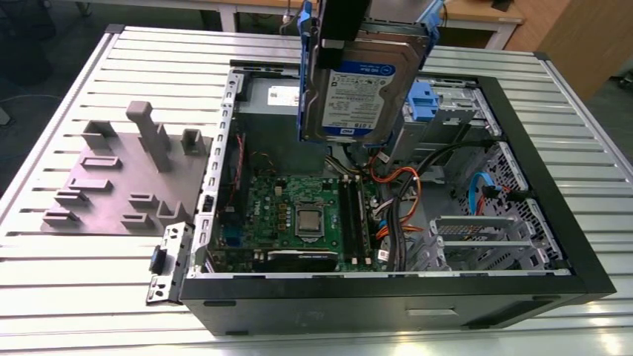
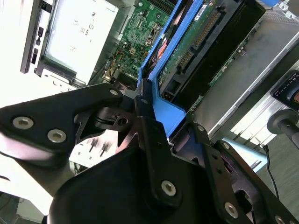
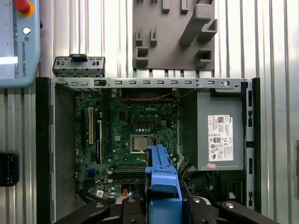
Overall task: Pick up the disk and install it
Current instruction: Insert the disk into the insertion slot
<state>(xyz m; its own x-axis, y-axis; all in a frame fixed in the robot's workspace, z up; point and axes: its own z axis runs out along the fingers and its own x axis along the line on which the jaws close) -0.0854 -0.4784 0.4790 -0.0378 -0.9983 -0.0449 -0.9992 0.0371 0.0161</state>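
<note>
The disk (image 1: 358,93), a silver-grey drive with a white-and-blue label in a blue bracket, hangs upright above the back of the open computer case (image 1: 568,222). My gripper (image 1: 342,35) is shut on the bracket's top edge. In the second wrist view the black fingers (image 2: 108,100) pinch the blue bracket (image 2: 161,109), and the disk's circuit-board side (image 2: 201,39) faces the camera. In the first wrist view the blue bracket (image 3: 162,179) sticks out from my gripper (image 3: 163,210) over the motherboard (image 3: 135,135).
A grey metal drive cage with a small blue handle (image 1: 423,100) sits at the case's far right corner. Orange and black cables (image 1: 401,193) run beside it. A grey fixture plate (image 1: 118,182) lies to the exterior view's left. The power supply (image 3: 219,135) fills one corner of the case.
</note>
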